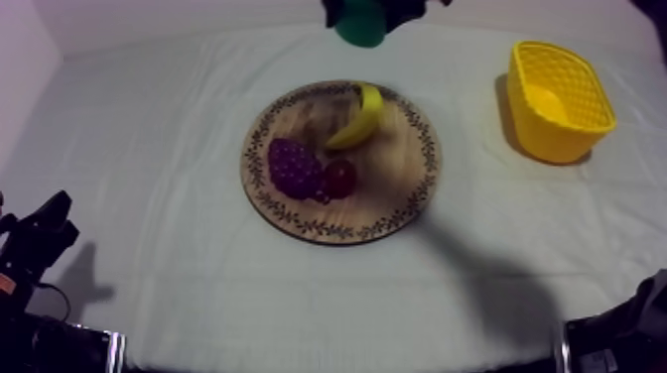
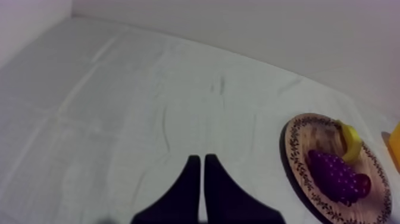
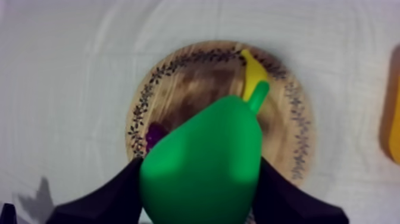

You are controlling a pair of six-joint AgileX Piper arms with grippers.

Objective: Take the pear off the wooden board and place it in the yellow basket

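Note:
My right gripper (image 3: 200, 179) is shut on the green pear (image 3: 202, 158) and holds it high above the round wooden board (image 3: 178, 77). In the top view the pear (image 1: 359, 24) hangs at the far edge, beyond the board (image 1: 397, 193), with the right gripper (image 1: 369, 10) around it. The yellow basket (image 1: 558, 99) stands at the right, away from the pear, with nothing showing in it. My left gripper (image 2: 199, 158) rests low over the bare cloth, its fingers together as a narrow wedge; it sits near the table's left front edge (image 1: 40, 238).
On the board lie a banana (image 1: 359, 117), a bunch of purple grapes (image 1: 295, 167) and a small red fruit (image 1: 340, 178). Part of the right arm (image 1: 615, 332) is at the front right corner. Open cloth lies between board and basket.

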